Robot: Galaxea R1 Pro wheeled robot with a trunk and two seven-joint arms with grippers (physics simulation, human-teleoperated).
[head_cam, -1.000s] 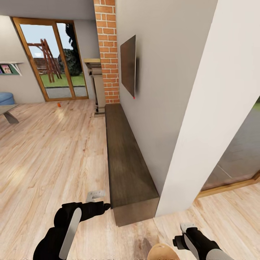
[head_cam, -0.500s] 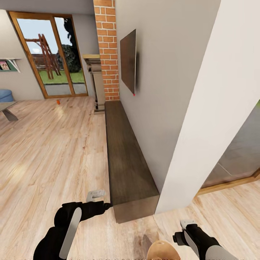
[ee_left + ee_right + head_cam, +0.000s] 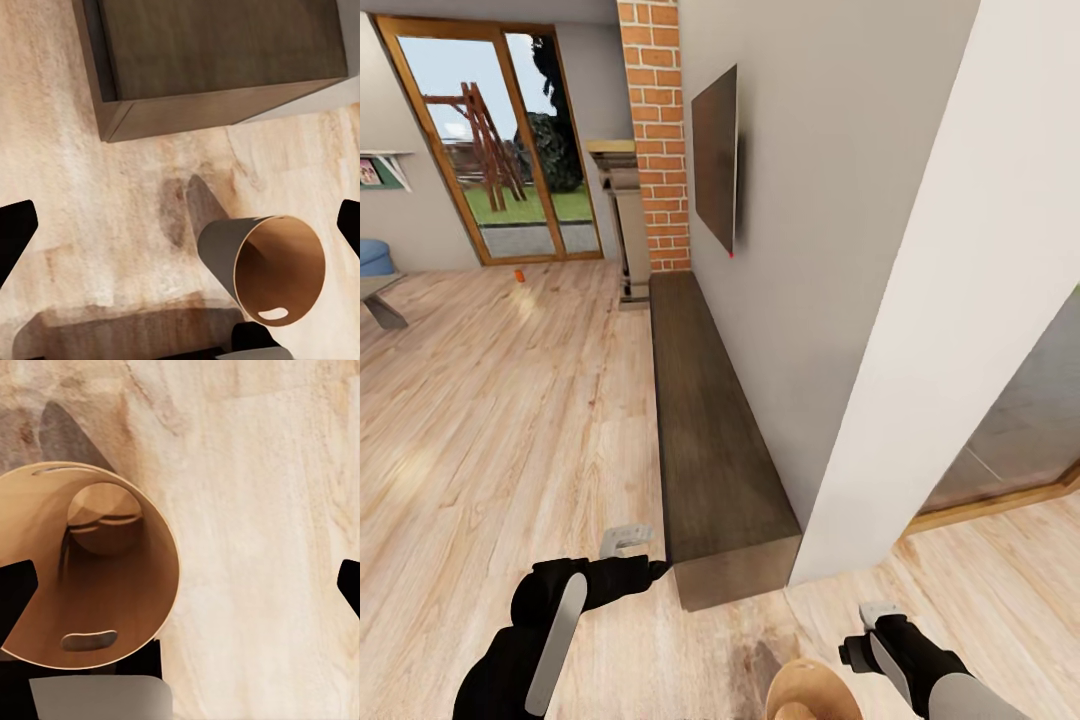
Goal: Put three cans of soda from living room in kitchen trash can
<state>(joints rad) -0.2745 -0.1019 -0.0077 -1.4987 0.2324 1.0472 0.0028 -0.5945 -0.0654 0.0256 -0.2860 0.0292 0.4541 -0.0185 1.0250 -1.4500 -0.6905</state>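
tash can (image 3: 812, 690) cut off by frame edge, tiny distant soda can (image 3: 518, 275)

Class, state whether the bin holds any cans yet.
Empty: the right wrist view looks into the trash can, showing bare wooden walls and base.

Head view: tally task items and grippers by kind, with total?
Soda cans: 1, a small orange can on the floor by the glass door.
Trash cans: 1, the wastebasket at the bottom edge.
Grippers: 2, left gripper, right gripper.
Total: 4.
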